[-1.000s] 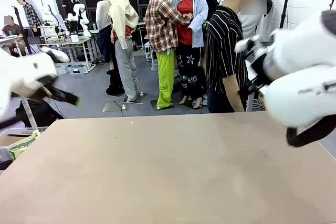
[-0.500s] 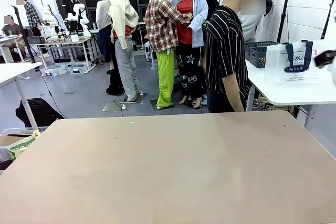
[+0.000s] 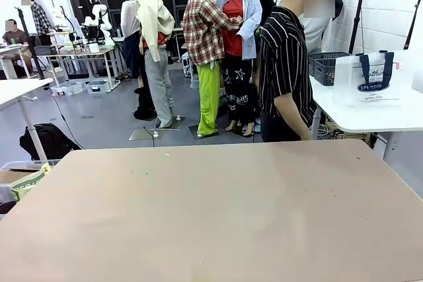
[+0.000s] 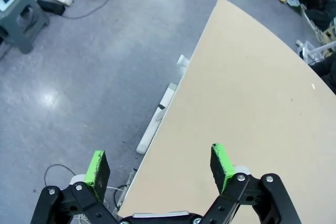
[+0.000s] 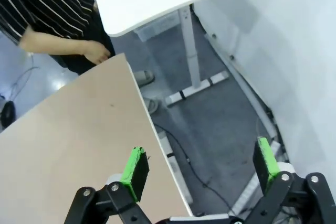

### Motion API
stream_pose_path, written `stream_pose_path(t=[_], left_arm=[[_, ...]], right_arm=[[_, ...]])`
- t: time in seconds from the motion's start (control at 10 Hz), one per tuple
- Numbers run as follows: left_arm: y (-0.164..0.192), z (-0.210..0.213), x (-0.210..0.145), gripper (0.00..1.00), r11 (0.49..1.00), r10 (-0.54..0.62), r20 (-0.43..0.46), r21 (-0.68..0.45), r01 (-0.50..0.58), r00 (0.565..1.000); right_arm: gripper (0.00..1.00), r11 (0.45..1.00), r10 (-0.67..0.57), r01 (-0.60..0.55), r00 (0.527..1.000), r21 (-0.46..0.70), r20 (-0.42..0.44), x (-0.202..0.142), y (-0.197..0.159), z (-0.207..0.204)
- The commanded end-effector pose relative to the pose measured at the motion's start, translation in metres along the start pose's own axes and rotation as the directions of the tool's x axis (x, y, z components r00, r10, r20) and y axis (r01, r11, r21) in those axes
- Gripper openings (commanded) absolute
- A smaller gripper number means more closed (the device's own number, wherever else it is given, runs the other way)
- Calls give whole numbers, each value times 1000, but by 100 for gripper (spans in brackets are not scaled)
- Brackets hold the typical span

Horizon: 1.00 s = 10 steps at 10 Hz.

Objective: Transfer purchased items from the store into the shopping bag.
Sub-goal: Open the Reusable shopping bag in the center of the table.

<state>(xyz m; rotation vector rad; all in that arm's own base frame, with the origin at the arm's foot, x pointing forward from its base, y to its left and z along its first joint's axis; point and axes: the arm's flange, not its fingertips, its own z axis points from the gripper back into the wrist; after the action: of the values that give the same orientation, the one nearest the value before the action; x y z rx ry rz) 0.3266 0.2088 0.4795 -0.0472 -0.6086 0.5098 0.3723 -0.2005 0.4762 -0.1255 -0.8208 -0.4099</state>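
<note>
Both arms have swung clear of the middle since a second ago, uncovering the white side counter (image 3: 370, 120) at the right middle of the front view. On it the shopping bag (image 3: 370, 78) stands upright, with the store basket (image 3: 325, 66) just beside it toward the picture's left; whether they touch I cannot tell. Any purchased items inside the basket are hidden by its walls.

The bag is translucent white with dark blue strap handles, a dark blue oval print and a small red mark. The basket is dark grey with lattice sides. The bag looks thin, light and limp, likely to crumple or slide, so the straps seem the best hold. The basket looks stiff, best taken by its rim.

In the wrist views the left jaws and right jaws stand wide apart, holding nothing, at opposite edges of the tan counter (image 3: 211, 216).
</note>
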Motion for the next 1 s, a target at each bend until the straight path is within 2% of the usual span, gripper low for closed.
stream_pose_path(t=[0.0,0.9], left_arm=[[-8,3,1,100,999,-34,6,7,34,999],[-8,3,1,100,999,-34,6,7,34,999]], right_arm=[[100,1000,27,-27,1000,-9,8,3,3,8],[100,1000,27,-27,1000,-9,8,3,3,8]])
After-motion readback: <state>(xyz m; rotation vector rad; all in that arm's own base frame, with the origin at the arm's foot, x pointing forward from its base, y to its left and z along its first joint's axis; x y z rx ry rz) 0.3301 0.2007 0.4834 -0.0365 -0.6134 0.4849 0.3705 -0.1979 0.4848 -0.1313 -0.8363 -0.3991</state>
